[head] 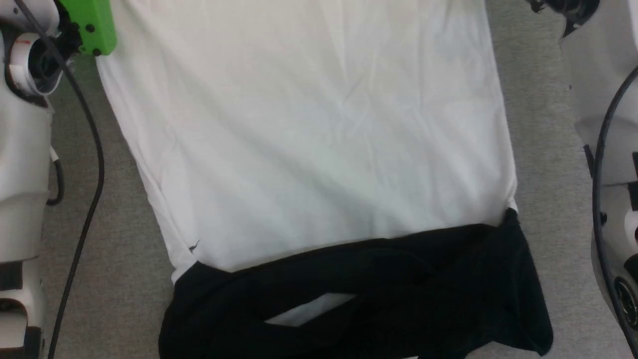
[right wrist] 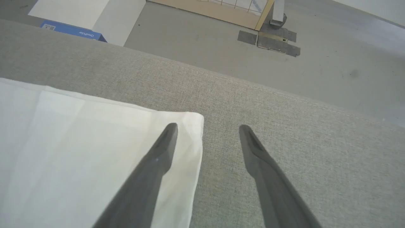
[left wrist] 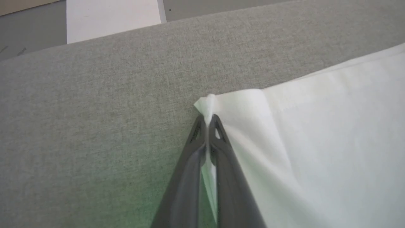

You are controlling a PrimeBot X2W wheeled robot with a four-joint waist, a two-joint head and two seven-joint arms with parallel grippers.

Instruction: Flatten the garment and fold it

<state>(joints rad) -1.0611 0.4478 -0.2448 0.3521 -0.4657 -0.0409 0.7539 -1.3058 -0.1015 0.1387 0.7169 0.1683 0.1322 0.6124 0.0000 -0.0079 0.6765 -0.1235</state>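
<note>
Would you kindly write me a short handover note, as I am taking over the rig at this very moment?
Left gripper: shut on a white corner of the garment.
Right gripper: open, straddling the edge at another white corner, holding nothing.
Garment: spread on the grey cloth surface; white body mostly flat, black part bunched at the near edge in the head view.
Done: body largely flattened.
Left: grip with the right gripper, smooth the black part, then fold.

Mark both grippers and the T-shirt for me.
T-shirt (head: 309, 124): head view, white body panel.
left gripper (left wrist: 208, 117): left wrist view, between fingertips pinching its corner.
right gripper (right wrist: 208, 126): right wrist view, between open fingertips.
</note>
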